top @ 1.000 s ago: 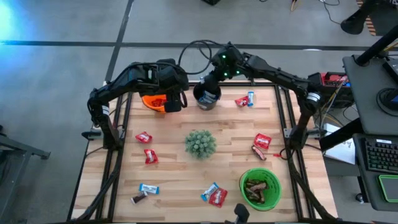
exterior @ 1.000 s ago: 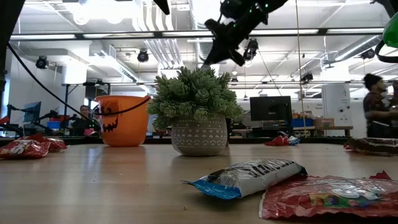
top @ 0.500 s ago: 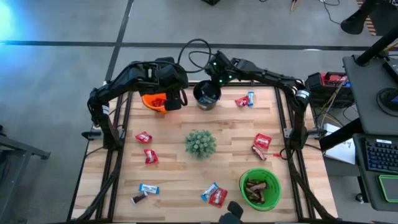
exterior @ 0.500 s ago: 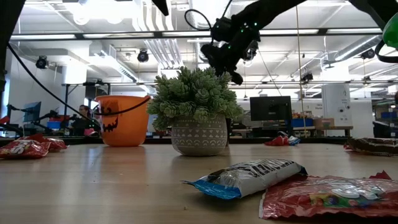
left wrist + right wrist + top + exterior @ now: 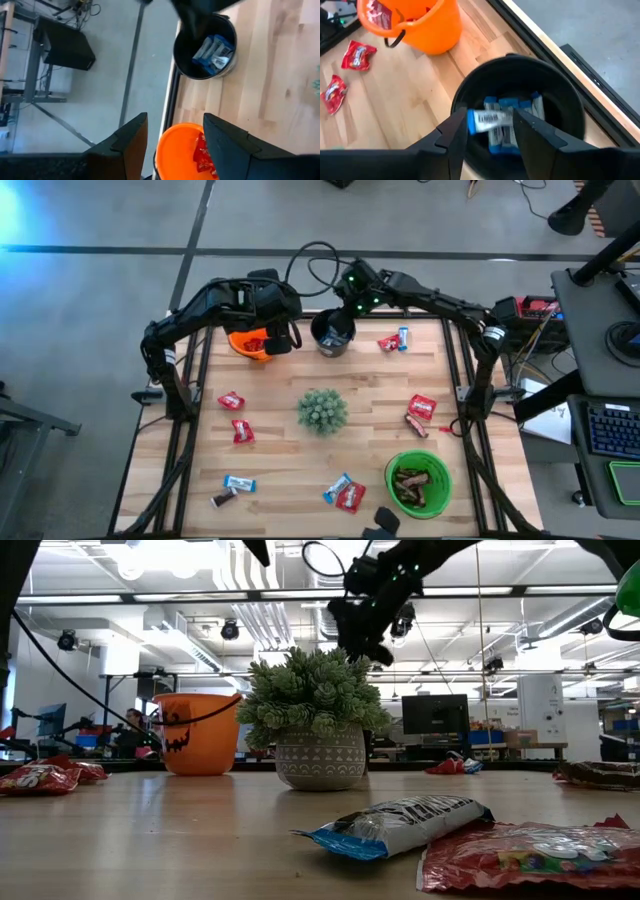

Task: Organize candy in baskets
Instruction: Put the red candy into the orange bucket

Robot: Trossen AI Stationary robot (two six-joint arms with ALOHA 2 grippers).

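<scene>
Right now my right pincer [image 5: 490, 131] hangs released over the black basket [image 5: 520, 70], a blue-and-silver candy [image 5: 492, 120] dropping between its fingers; it could clip the rim and bounce onto the tabletop [image 5: 400, 95].

A wooden table [image 5: 370, 405] carries baskets [image 5: 418, 483], candy [image 5: 232, 401] and a plant [image 5: 322, 411].

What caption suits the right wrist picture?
Right gripper, open, drops a blue candy into the black bucket.
</scene>
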